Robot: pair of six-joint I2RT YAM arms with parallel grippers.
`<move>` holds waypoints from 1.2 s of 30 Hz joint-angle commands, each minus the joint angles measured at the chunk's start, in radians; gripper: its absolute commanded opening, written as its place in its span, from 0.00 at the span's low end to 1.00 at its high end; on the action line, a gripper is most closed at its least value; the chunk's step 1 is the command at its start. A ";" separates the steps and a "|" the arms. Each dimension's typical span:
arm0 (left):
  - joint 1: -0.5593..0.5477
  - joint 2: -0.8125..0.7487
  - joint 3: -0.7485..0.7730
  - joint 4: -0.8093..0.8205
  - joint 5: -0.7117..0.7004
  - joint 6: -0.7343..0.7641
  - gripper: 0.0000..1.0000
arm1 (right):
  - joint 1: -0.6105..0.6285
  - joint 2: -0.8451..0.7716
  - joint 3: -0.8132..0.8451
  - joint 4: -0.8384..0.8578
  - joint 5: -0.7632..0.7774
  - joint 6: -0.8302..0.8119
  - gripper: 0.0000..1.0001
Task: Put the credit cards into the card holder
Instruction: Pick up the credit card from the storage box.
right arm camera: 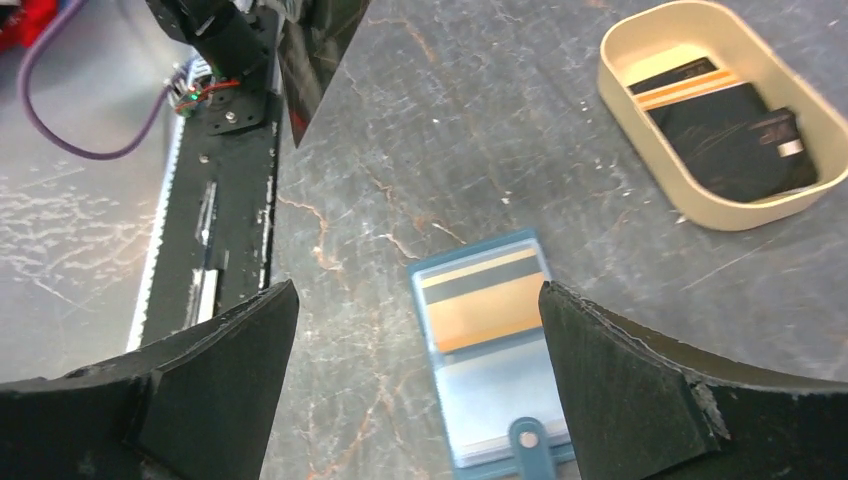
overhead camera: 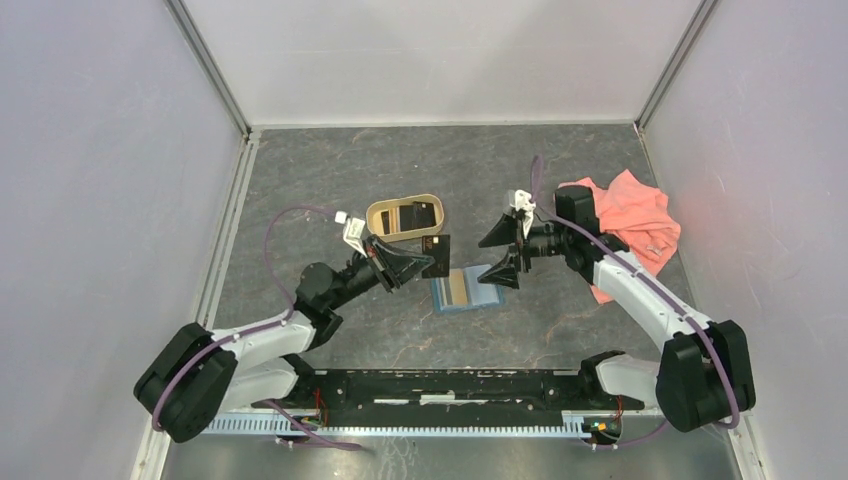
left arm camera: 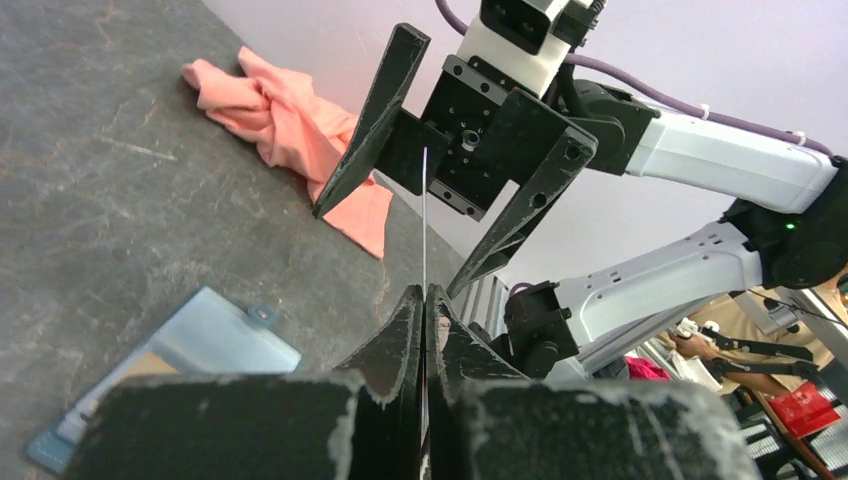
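Observation:
The teal-blue card holder (overhead camera: 462, 290) lies open on the table between the arms. A yellow-gold card (right arm camera: 487, 305) with a dark stripe sits in its upper pocket. My left gripper (overhead camera: 424, 264) is shut on a black credit card (overhead camera: 436, 255) and holds it upright just above and left of the holder. In the left wrist view the gripper (left arm camera: 424, 290) pinches the card (left arm camera: 424, 220) edge-on, with the holder (left arm camera: 200, 345) at lower left. My right gripper (overhead camera: 482, 262) is open and empty; it hovers over the holder (right arm camera: 490, 400) in its own view (right arm camera: 417, 287). The held card's corner (right arm camera: 315, 50) shows there at the top.
A tan oval tray (overhead camera: 372, 213) behind the left gripper holds more dark cards (right arm camera: 730, 140); its rim (right arm camera: 612, 75) shows at the upper right of the right wrist view. A pink cloth (overhead camera: 630, 225) lies bunched at the right. The black base rail (overhead camera: 450, 385) runs along the near edge.

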 commanded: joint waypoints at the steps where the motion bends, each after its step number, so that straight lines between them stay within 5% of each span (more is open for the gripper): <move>1: -0.094 0.037 -0.044 0.110 -0.204 0.031 0.02 | -0.018 -0.049 -0.123 0.350 -0.108 0.240 0.96; 4: -0.152 0.122 -0.043 0.197 -0.260 0.006 0.02 | -0.017 -0.033 -0.201 0.620 -0.118 0.511 0.91; 9: -0.206 0.246 -0.050 0.368 -0.345 -0.036 0.02 | -0.015 -0.021 -0.180 0.617 -0.085 0.578 0.85; 20: -0.255 0.443 -0.005 0.575 -0.350 -0.102 0.02 | -0.007 0.037 -0.268 0.893 0.009 0.901 0.72; 36: -0.268 0.464 0.026 0.607 -0.398 -0.111 0.02 | 0.048 0.086 -0.255 0.858 0.020 0.886 0.55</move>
